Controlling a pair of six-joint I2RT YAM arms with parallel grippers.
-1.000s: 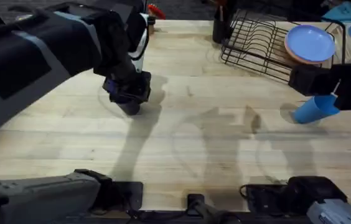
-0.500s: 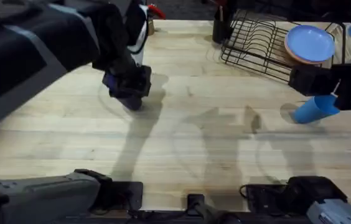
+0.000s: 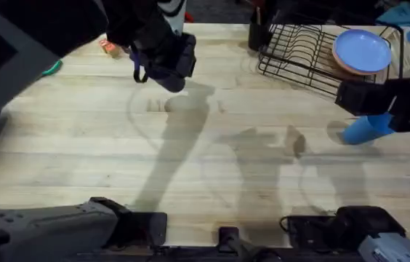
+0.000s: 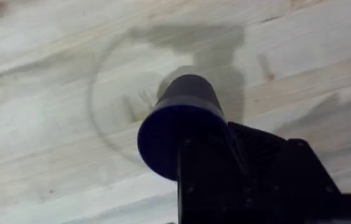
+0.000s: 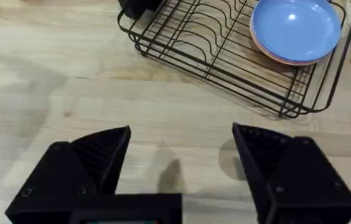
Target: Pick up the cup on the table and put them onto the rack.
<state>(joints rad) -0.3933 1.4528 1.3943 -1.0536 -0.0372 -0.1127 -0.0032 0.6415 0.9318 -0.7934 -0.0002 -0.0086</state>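
We held the navy cup (image 4: 182, 127) clamped in our left end effector (image 3: 163, 62), lifted above the tabletop (image 3: 212, 167). Our right end effector (image 5: 182, 146) stood with its fingers apart near the rack (image 5: 225, 50), just beside the sky-blue cup (image 3: 367, 128) resting on the tabletop.

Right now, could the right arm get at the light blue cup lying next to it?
Probably yes. The right gripper has its fingers open, holding nothing, and the light blue cup lies on bare table just beside it. The rack stands farther back, out of the way.
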